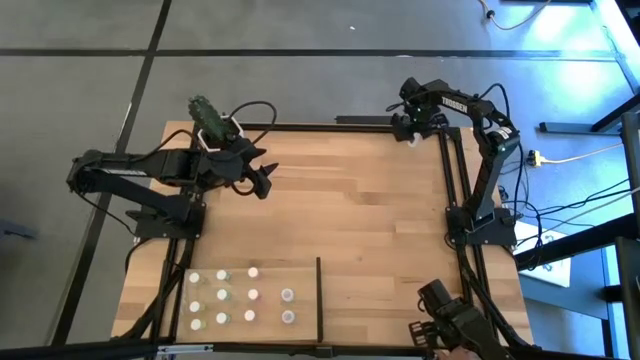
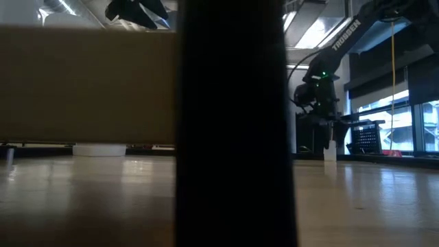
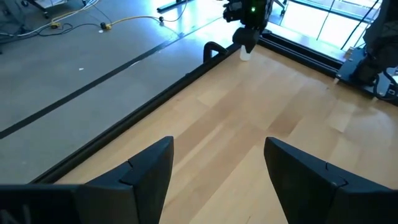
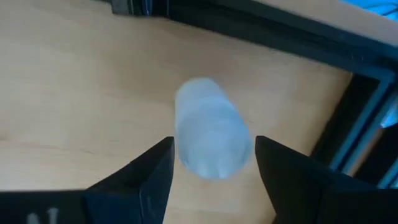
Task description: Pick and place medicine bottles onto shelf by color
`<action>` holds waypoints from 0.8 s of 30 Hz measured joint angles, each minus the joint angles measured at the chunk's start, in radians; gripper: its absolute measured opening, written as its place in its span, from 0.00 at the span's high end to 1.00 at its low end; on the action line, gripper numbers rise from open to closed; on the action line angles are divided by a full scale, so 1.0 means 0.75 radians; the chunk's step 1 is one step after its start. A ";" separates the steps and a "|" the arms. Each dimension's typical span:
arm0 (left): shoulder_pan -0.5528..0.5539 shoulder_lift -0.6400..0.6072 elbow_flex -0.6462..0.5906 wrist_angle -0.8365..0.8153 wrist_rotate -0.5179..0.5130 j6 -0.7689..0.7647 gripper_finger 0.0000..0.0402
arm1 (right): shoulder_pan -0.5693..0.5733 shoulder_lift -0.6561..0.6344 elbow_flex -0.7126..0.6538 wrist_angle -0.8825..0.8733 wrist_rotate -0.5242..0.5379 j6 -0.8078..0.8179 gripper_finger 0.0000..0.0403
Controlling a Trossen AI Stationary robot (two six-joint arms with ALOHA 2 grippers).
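A white medicine bottle stands upright on the table's far right corner, also seen in the left wrist view. My right gripper hangs over it, pointing down and open, one finger on each side of the bottle with a thin gap on both sides. Several white-capped bottles stand in rows on the pale shelf at the near left. My left gripper is open above the table's far left part, with nothing between its fingers.
A thin black divider edges the shelf on its right and fills the middle of the low view. A green camera in a white mount sits on my left gripper. Black frame rails run along the right edge. Bare wood lies mid-table.
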 joint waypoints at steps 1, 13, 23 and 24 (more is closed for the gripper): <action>0.000 0.000 0.000 0.000 0.000 0.000 0.39 | 0.000 0.000 -0.005 0.017 -0.004 -0.001 0.44; 0.000 0.000 0.000 0.000 0.015 0.000 0.39 | 0.000 0.001 -0.005 0.076 -0.006 -0.028 0.47; -0.001 0.000 0.000 0.000 0.015 0.000 0.39 | 0.001 -0.001 -0.003 0.070 -0.006 -0.070 0.65; -0.001 0.000 0.000 0.000 0.015 0.000 0.39 | 0.003 -0.001 -0.003 0.070 -0.007 -0.078 0.65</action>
